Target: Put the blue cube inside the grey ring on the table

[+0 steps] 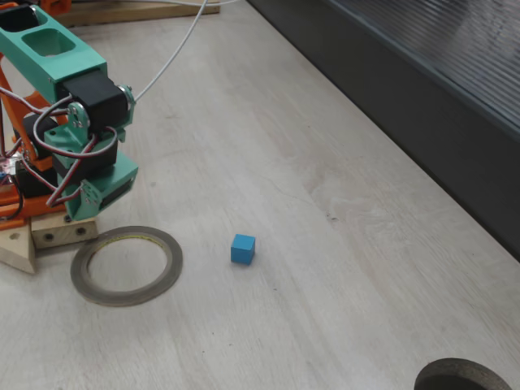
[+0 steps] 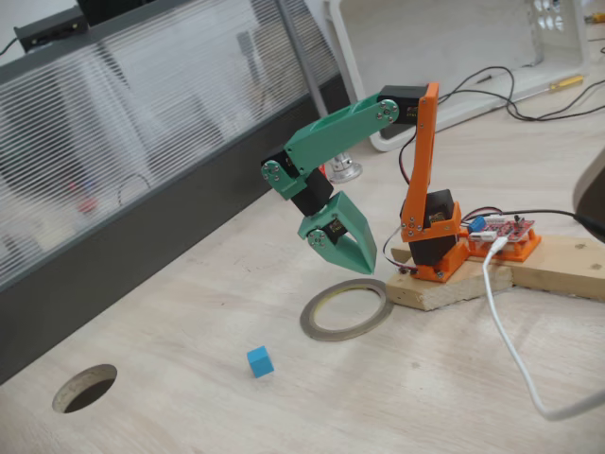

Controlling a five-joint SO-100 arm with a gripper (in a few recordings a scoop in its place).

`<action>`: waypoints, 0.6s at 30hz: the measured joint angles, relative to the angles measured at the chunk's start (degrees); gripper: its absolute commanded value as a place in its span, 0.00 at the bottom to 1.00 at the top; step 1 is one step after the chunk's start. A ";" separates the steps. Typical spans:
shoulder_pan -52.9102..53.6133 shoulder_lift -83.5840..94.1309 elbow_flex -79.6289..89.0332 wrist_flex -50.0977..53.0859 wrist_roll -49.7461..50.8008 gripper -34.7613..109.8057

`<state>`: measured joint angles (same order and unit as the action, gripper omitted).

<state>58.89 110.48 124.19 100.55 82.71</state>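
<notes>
The blue cube [image 1: 242, 249] [image 2: 259, 361] lies by itself on the pale table [image 1: 325, 203] [image 2: 189, 312]. A short way off lies the flat grey ring [image 1: 122, 297] [image 2: 312, 326], with nothing in its hole. My green gripper [image 2: 364, 266] [image 1: 88, 205] points down over the ring's edge nearest the arm's base, a little above the table. Its fingers meet at the tips, shut on nothing. The cube sits well apart from it, on the ring's other side.
The orange arm base stands on a wooden block [image 2: 529, 270] [image 1: 16, 244] beside the ring. A dark ribbed panel [image 1: 422, 106] [image 2: 113, 189] runs along the table's far edge. There is a round dark-rimmed hole [image 1: 463, 375] [image 2: 85, 388]. A white cable [image 2: 510, 350] trails off the base.
</notes>
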 measured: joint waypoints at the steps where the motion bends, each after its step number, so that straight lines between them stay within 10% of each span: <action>1: 0.00 0.00 0.00 0.00 0.00 0.24; 18: -0.53 0.00 0.00 0.00 0.00 0.24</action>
<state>58.36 110.48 124.19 100.55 82.71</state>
